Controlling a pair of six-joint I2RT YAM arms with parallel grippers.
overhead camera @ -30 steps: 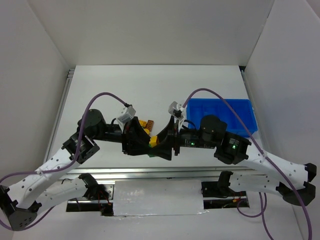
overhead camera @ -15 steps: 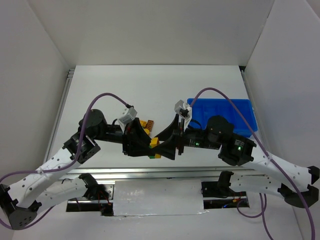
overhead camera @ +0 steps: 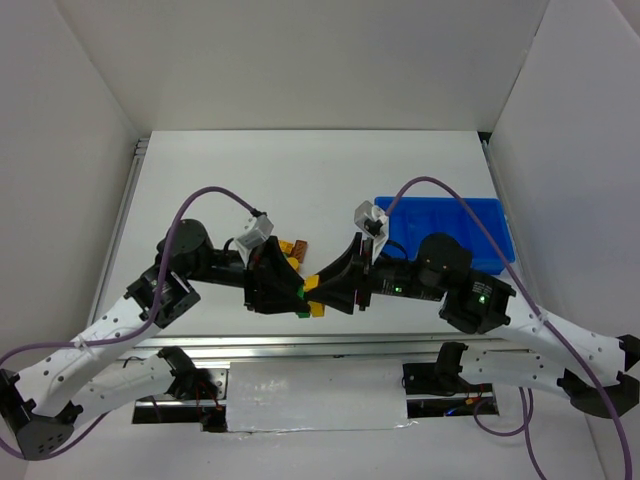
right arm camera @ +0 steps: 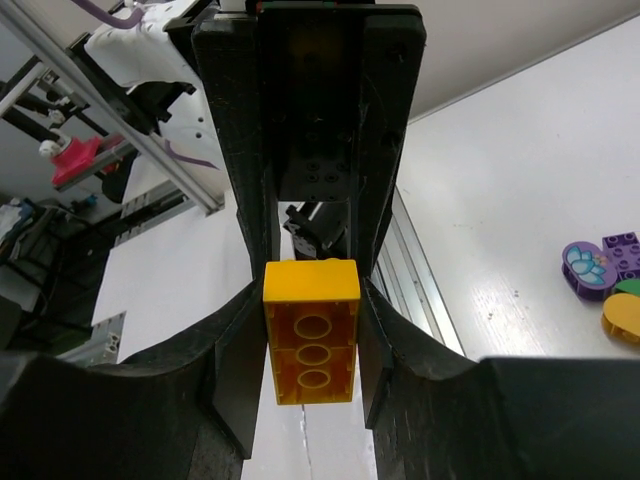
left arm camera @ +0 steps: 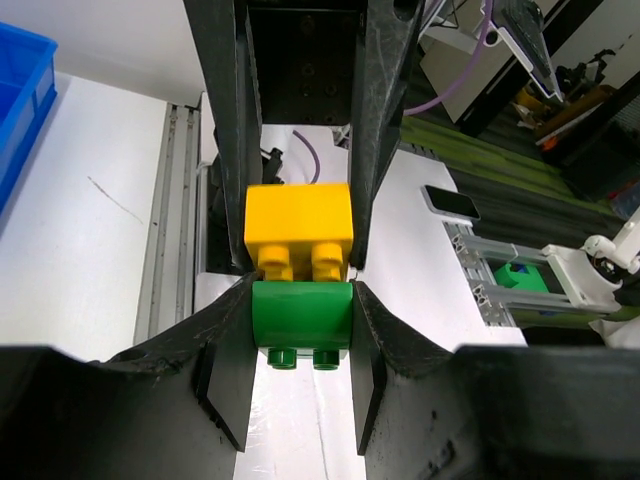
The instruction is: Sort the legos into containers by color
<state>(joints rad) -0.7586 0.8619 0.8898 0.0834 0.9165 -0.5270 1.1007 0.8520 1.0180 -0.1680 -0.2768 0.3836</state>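
Legos (overhead camera: 311, 285): none shows in any compartment, so by the look of it no piece has been sorted yet.
Held pair: a yellow lego (right arm camera: 311, 330) has just come off a green lego (left arm camera: 300, 318). The 2 are apart and held between the 2 claws near the front edge of the worktop (overhead camera: 250, 170), well apart from the tray.
Left claw (left arm camera: 300, 300): clenched on the green lego, 1 finger against each side.
Right claw (right arm camera: 311, 300): clenched on the yellow lego, fingers touching both long sides.
Containers: the compartments of the blue tray (overhead camera: 478, 215) at the right of the worktop. The visible part shows only bare blue; the near part is hidden behind the right arm.
Loose pieces: orange and brown pieces (overhead camera: 292, 247) lie just behind the left claw. Purple pieces (right arm camera: 592, 268) lie on the worktop, seen in the right wrist view.
Step in hand (judgement): moving the separated pair apart, so that each colour can go to its own compartment.
Remaining (judgement): place both, then collect every loose piece. Nearly the whole task is left.
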